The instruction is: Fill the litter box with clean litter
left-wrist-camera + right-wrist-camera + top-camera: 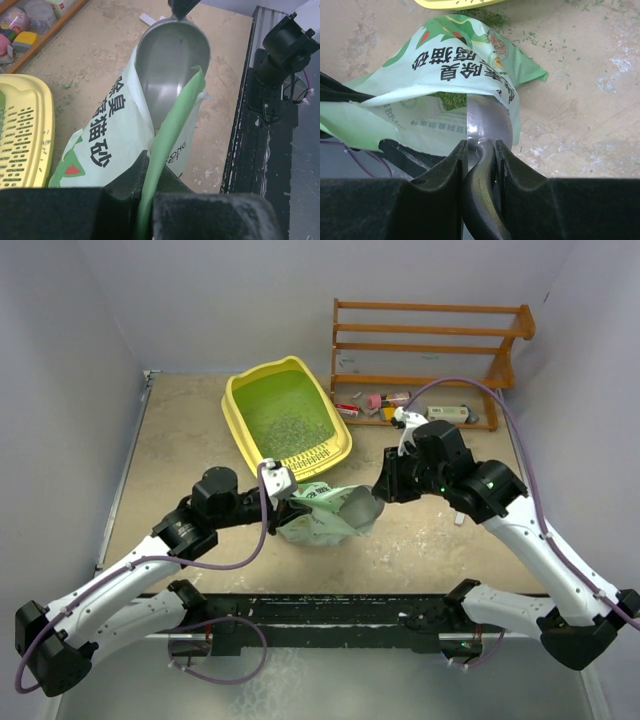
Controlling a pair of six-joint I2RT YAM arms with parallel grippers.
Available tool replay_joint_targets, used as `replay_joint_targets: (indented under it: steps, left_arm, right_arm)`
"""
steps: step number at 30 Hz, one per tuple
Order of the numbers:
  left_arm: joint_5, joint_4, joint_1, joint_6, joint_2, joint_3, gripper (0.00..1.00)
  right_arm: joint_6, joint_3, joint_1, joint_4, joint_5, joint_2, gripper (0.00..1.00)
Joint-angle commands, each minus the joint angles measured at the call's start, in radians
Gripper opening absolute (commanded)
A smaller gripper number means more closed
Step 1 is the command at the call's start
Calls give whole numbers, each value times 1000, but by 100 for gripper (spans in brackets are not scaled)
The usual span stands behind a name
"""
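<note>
The yellow litter box [236,416] sits at mid-table with grey-green litter [290,425] on its green floor; its slotted rim shows in the left wrist view [20,145]. The pale-green litter bag [318,516] lies just in front of it. My left gripper [145,195] is shut on the bag's green edge [172,130], holding its mouth open. My right gripper [481,152] is shut on the handle of the grey metal scoop [487,120], whose bowl [170,65] is pushed into the bag's mouth. A little green litter [451,99] shows inside the bag.
A brown wooden rack [430,350] stands at the back right with small items [385,403] on its bottom shelf. Loose granules [555,45] are scattered on the sandy table. The black rail [260,125] runs along the near edge.
</note>
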Motion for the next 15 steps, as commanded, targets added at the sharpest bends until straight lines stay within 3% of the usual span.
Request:
replay_joint_targets:
  steps: [1,15]
  left_arm:
    - [24,175,-2,-57,-22,-4,0]
    - [-24,386,-1,-193,-13,-36,0]
  right_arm:
    - [7,-27,13,134,26,33,0]
    - [19,-32,56,260,28,36,0]
